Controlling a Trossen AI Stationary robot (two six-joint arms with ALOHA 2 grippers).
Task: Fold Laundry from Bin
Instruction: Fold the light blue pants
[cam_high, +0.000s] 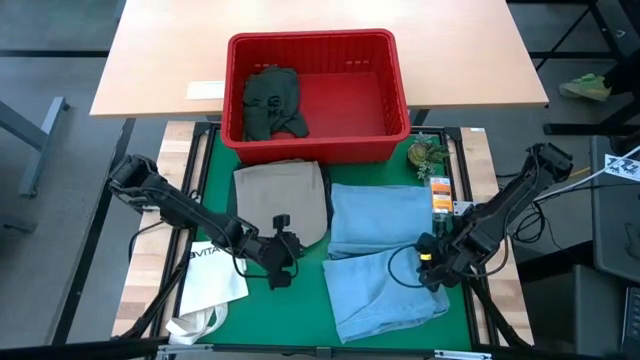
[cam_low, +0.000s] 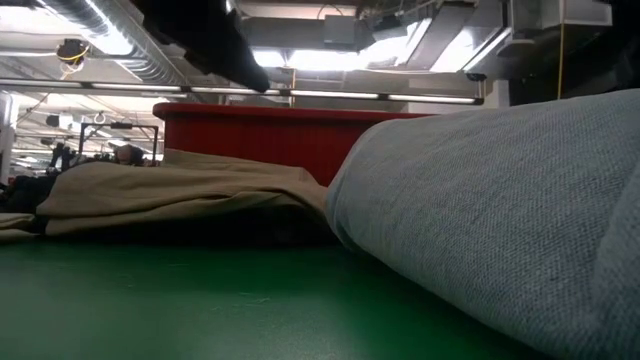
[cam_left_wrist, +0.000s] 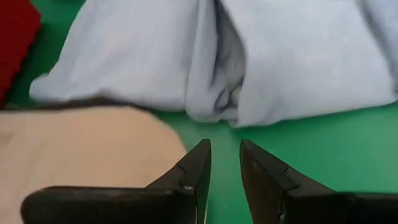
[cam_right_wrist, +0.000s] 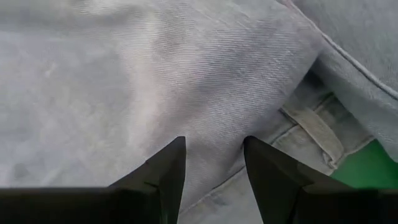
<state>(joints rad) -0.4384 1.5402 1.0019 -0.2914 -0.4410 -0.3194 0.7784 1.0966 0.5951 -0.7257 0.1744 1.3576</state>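
The red bin (cam_high: 316, 95) stands at the far edge of the green mat with a dark green garment (cam_high: 272, 102) lying inside. Folded khaki trousers (cam_high: 281, 196) lie in front of it. Beside them lie folded light blue jeans (cam_high: 380, 215), and one leg of the pair (cam_high: 385, 290) lies nearer. My left gripper (cam_high: 282, 272) (cam_left_wrist: 225, 146) hangs open over bare mat at the khaki's near edge, with nothing between its fingers. My right gripper (cam_high: 430, 268) (cam_right_wrist: 214, 142) is open, pointing down over the jeans' right edge, near a belt loop (cam_right_wrist: 317, 127). My right gripper points steeply down at the light blue denim beside the waistband (cam_right_wrist: 261, 155), its fingers spread over the cloth. Whether the fingertips touch the denim I cannot tell.
A white tote bag (cam_high: 212, 272) lies at the mat's near left. A small green object (cam_high: 428, 153) and an orange packet (cam_high: 440, 195) sit along the right edge. A wooden table (cam_high: 160, 60) lies beyond the bin. Bare mat (cam_high: 290, 320) shows near the front.
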